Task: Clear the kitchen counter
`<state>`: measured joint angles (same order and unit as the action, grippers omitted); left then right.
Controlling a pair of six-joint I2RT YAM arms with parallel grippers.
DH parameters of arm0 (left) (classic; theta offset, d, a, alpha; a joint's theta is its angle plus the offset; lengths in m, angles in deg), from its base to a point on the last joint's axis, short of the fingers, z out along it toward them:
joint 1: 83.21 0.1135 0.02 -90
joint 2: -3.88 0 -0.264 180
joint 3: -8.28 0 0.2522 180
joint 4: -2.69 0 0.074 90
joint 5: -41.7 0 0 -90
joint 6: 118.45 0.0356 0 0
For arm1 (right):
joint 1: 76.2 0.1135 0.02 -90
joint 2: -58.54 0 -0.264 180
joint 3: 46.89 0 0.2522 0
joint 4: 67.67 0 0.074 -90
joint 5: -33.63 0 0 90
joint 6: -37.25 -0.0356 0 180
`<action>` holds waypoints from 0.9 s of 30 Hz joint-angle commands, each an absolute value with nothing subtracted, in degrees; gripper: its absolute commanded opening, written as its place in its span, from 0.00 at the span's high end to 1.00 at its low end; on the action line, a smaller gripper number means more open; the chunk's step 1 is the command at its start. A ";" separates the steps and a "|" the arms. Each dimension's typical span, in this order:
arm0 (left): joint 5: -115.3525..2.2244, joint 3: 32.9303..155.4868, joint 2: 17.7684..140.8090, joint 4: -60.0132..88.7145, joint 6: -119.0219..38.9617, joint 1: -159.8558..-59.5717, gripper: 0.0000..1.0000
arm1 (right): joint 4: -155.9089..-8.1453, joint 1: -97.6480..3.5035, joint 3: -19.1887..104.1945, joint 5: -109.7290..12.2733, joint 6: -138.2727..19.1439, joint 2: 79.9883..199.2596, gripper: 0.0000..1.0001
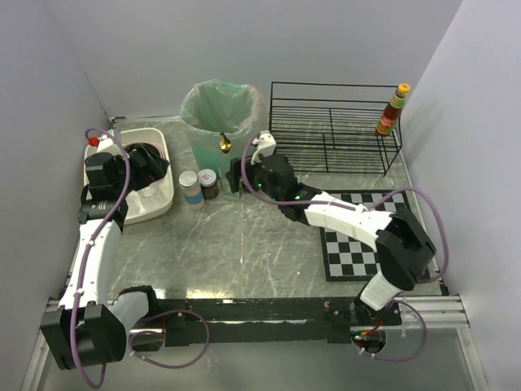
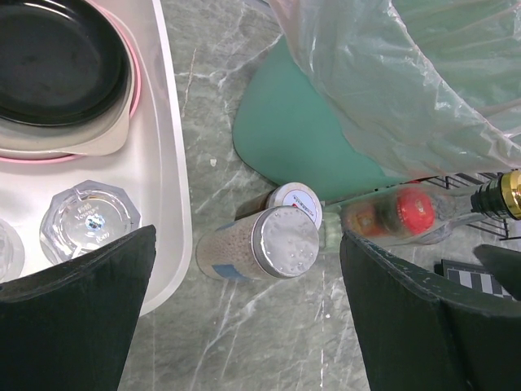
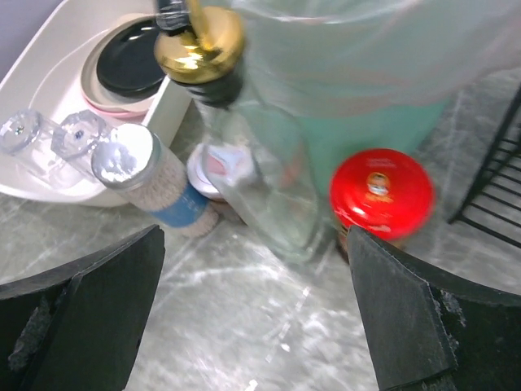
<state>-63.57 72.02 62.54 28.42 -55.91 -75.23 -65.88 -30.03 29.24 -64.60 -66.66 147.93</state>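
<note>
The kitchen counter (image 1: 244, 244) is grey marble. On it, before the green bin (image 1: 218, 114), stand a silver-lidded jar (image 1: 190, 189) with a blue label, a brown white-lidded jar (image 1: 208, 184), a clear glass bottle (image 3: 260, 179) with a gold cap (image 1: 224, 142), and a red-lidded jar (image 3: 381, 191). My left gripper (image 2: 247, 261) hangs open to the left of the silver-lidded jar (image 2: 264, 244), above the tub's right edge (image 1: 145, 163). Open too, my right gripper (image 3: 256, 236) faces the bottle and red-lidded jar from close by (image 1: 242, 175). Neither gripper holds anything.
A white tub (image 1: 167, 175) at the left holds a black bowl (image 2: 57, 57), plates and glasses (image 2: 89, 220). A black wire rack (image 1: 334, 134) stands at the back right with a sauce bottle (image 1: 392, 110). A checkered mat (image 1: 358, 252) lies at the right.
</note>
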 commanded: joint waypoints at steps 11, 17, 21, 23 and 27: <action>-64.91 73.37 62.07 27.44 -55.34 -75.48 0.01 | -65.96 -25.22 43.41 -78.42 -69.27 160.40 0.00; -65.00 73.46 62.24 27.53 -55.34 -75.48 0.01 | -68.07 -24.78 49.30 -82.56 -68.75 165.94 0.00; -64.83 73.46 62.15 27.53 -55.26 -75.48 0.01 | -68.34 -24.61 52.12 -83.44 -68.04 168.75 0.01; -64.74 73.46 62.15 27.62 -55.17 -75.48 0.01 | -68.16 -24.43 52.65 -84.31 -67.61 169.81 0.03; -64.74 73.46 62.15 27.53 -55.17 -75.48 0.01 | -65.09 -23.64 50.72 -86.77 -65.94 170.51 0.09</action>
